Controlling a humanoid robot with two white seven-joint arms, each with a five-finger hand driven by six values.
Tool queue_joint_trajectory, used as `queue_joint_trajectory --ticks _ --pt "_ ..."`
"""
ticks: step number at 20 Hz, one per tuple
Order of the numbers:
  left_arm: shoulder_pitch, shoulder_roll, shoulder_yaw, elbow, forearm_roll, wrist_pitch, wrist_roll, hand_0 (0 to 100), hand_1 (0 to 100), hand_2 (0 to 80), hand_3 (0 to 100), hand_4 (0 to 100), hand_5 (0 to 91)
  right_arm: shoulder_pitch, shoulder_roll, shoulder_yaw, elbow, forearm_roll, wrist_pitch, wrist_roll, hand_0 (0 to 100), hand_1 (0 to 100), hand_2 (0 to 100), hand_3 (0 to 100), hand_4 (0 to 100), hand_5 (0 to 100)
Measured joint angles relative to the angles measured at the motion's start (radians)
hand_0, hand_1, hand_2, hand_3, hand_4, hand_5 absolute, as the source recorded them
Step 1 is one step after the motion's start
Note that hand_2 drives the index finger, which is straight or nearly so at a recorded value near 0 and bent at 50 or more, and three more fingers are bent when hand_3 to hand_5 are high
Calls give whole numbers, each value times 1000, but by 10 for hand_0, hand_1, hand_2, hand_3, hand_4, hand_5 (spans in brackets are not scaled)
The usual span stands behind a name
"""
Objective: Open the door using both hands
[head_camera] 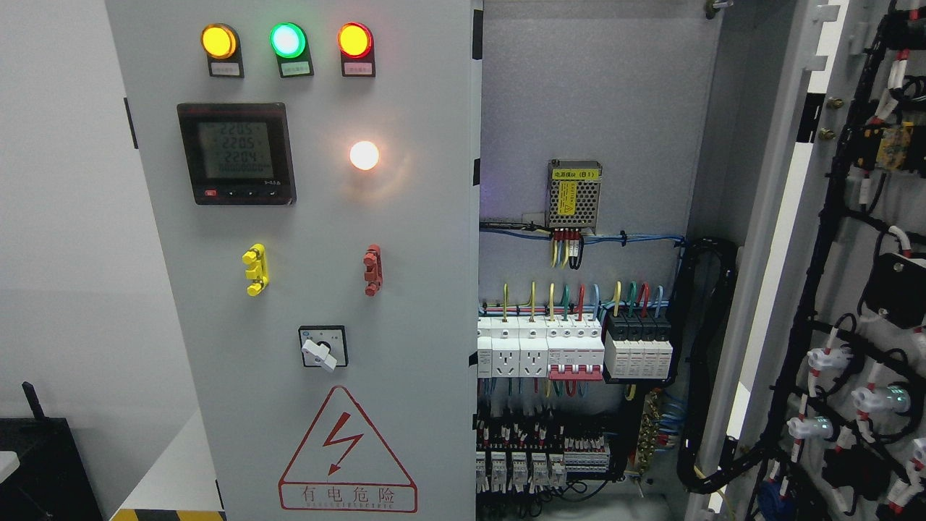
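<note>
A grey electrical cabinet fills the head view. Its left door (pixel 405 304) is closed and carries four lit lamps (pixel 286 40), a digital meter (pixel 236 153), a yellow handle (pixel 255 269), a red handle (pixel 372 269), a rotary switch (pixel 323 347) and a red warning triangle (pixel 346 450). The right door (pixel 832 239) is swung wide open to the right, with its inner side and black wiring showing. The cabinet interior (pixel 579 347) is exposed, with breakers and coloured wires. Neither hand is in view.
A power supply box (pixel 574 194) hangs on the back panel. A thick black cable bundle (pixel 712 362) runs from the interior to the open door. A dark object (pixel 36 463) stands at the lower left by a white wall.
</note>
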Motion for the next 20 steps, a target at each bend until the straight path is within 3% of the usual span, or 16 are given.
queue_joint_trajectory --ticks 5,12,17,20 --pt "0 0 0 0 0 0 0 120 389 0 0 0 0 25 -23 31 -120 0 -165 2 120 389 0 0 0 0" --pt "0 -1 0 0 0 0 0 120 389 0 0 0 0 -16 -43 63 -233 -1 -277 2 120 389 0 0 0 0" --pt "0 -1 1 0 0 0 0 120 389 0 0 0 0 -142 -42 78 -279 0 -285 2 120 389 0 0 0 0" --pt "0 -1 1 0 0 1 0 120 389 0 0 0 0 -235 -37 83 -292 0 -218 5 120 389 0 0 0 0"
